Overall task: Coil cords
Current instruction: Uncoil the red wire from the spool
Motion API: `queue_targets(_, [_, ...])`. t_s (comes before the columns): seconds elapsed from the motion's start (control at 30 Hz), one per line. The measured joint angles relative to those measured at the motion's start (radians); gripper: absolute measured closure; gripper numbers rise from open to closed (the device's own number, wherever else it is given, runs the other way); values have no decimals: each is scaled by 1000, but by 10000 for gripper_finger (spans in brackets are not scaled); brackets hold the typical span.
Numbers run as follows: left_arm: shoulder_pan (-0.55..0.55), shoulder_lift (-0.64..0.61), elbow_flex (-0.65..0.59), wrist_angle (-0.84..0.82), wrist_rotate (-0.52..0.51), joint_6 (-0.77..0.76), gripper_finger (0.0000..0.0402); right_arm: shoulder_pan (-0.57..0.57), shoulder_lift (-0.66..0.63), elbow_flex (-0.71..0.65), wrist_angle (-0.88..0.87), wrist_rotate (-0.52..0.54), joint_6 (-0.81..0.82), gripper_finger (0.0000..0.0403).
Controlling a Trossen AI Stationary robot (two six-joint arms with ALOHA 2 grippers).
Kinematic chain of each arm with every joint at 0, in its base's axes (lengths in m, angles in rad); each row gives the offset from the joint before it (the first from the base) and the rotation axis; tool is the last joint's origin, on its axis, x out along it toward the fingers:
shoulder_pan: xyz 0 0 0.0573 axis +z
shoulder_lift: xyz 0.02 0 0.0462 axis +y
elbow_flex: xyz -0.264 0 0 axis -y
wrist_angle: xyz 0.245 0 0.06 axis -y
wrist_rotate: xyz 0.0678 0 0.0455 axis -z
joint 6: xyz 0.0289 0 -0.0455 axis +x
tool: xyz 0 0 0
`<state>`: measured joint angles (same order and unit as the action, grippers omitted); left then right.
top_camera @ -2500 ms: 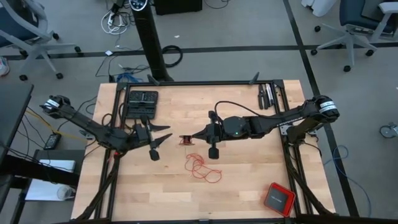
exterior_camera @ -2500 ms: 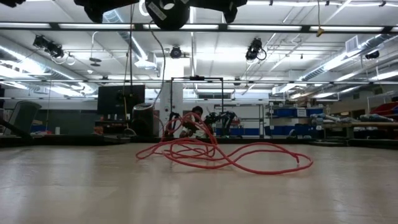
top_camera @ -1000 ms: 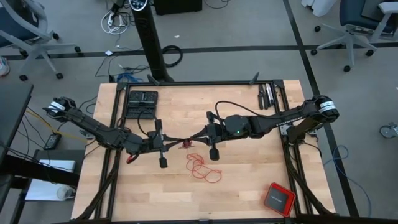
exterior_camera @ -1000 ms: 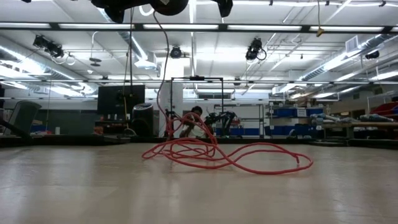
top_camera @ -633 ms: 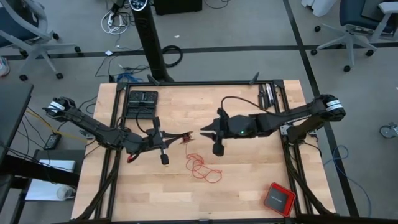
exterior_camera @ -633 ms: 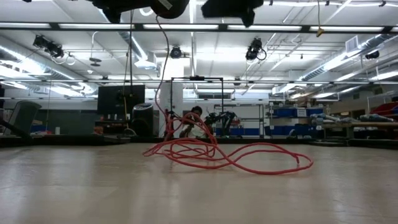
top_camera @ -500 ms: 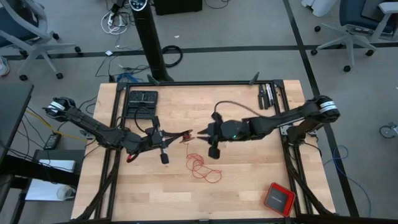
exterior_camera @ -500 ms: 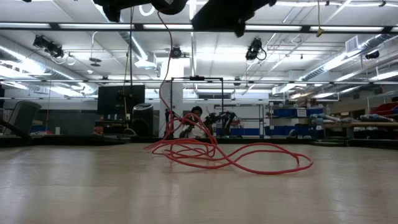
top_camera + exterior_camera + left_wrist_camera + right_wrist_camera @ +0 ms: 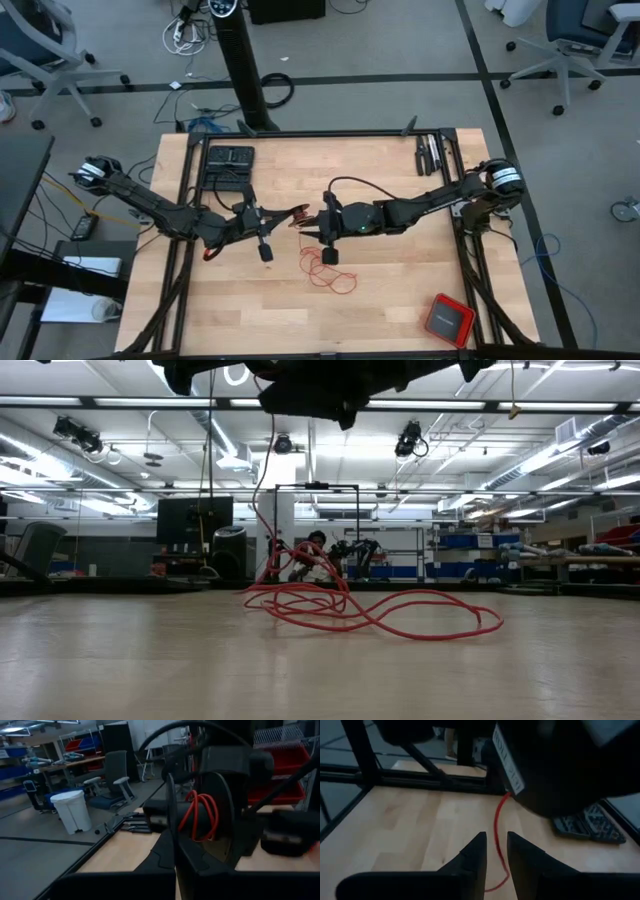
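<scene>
A thin red cord lies in loose loops (image 9: 325,265) on the table's middle, and also shows in the low view (image 9: 370,610). One strand (image 9: 262,490) rises to a small dark spool (image 9: 298,217) with red turns on it (image 9: 200,815). My left gripper (image 9: 283,217) is shut on the spool above the table. My right gripper (image 9: 312,228) is right beside the spool on its right, narrowly open. Its fingers stand on either side of the cord strand (image 9: 497,832) that hangs from the spool. My left gripper pinches the spool's thin near flange (image 9: 170,822) at its rim between its two fingers. The fingers come about level from the table's left. The spool is lifted clear of the table, and the cord hangs from it down to the loops.
A red square box with a dark top (image 9: 447,320) sits at the near right corner. A black tray (image 9: 229,165) lies at the far left, and dark tools (image 9: 435,152) lie at the far right. Bare wood lies near the front edge.
My right gripper drew back from the spool toward the table's right edge, then came back left and now stands close against it. My left gripper has shifted a little toward the right edge and taken hold of the spool.
</scene>
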<state>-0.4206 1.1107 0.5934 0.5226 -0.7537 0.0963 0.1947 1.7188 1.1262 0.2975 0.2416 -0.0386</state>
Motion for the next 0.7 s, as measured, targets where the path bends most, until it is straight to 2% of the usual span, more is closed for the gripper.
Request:
queue_targets(0.17, [0, 0, 0, 7, -3, 0, 401, 0, 14, -1, 4, 23, -18, 351])
queue_targets(0.3, [0, 0, 0, -9, -11, 1, 401, 0, 10, -1, -33, 45, -22, 394])
queue_targets(0.6, [0, -3, -1, -145, -4, 56, 401, 29, -123, -1, -253, 349, -15, 400])
queue_targets(0.7, [0, -3, -1, -246, -46, 62, 401, 55, -172, 0, -241, 388, -60, 401])
